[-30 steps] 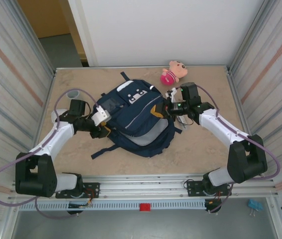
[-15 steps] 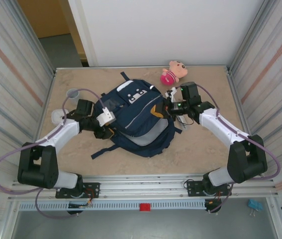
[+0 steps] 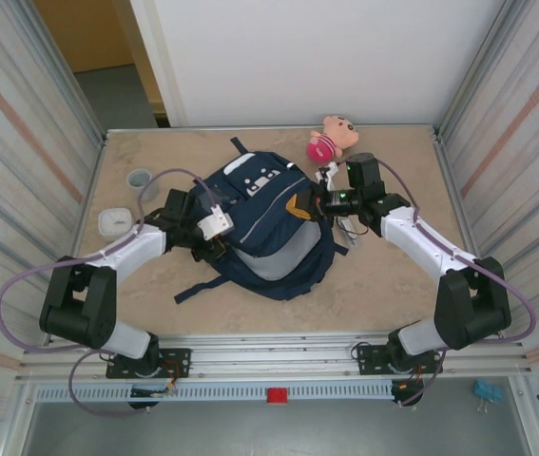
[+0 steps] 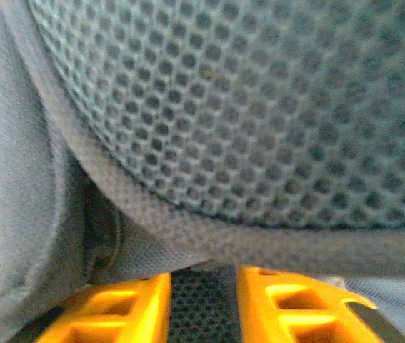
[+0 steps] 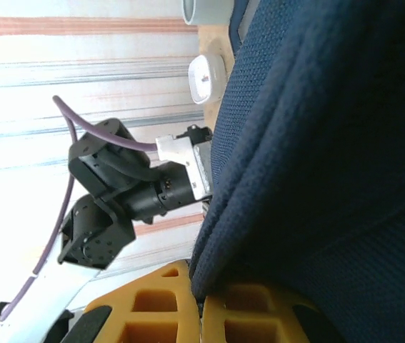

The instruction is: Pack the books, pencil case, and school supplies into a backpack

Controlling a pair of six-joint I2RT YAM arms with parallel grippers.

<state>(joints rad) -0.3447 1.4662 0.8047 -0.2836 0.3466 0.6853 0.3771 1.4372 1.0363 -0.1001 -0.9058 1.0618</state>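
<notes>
Backpack (image 3: 267, 228): lying flat at the middle of the table (image 3: 393, 275), dark navy, its top end pointing toward 12 o'clock and a strap trailing toward 7 o'clock.
Right gripper (image 5: 201, 282): reaching in at the backpack's 2 o'clock edge. Its orange fingers (image 5: 152, 304) are pressing together on a folded navy fabric rim, with no gap showing between them.
Left gripper (image 4: 203, 286): pushing against the backpack's 9 o'clock side. Its orange fingers (image 4: 120, 307) are standing a narrow way apart with dark mesh showing in the gap. Whether they are clamping that mesh cannot be told.
Mesh padding (image 4: 259, 107): bulging just above the left fingers, bordered by a grey bound seam.
Pink plush toy (image 3: 332, 137): sitting at 1 o'clock from the backpack, near the far edge.
Grey cup (image 3: 140, 179): standing at 10 o'clock, well apart from the backpack.
White rounded item (image 3: 112, 221): lying at 9 o'clock, beyond the left arm.
</notes>
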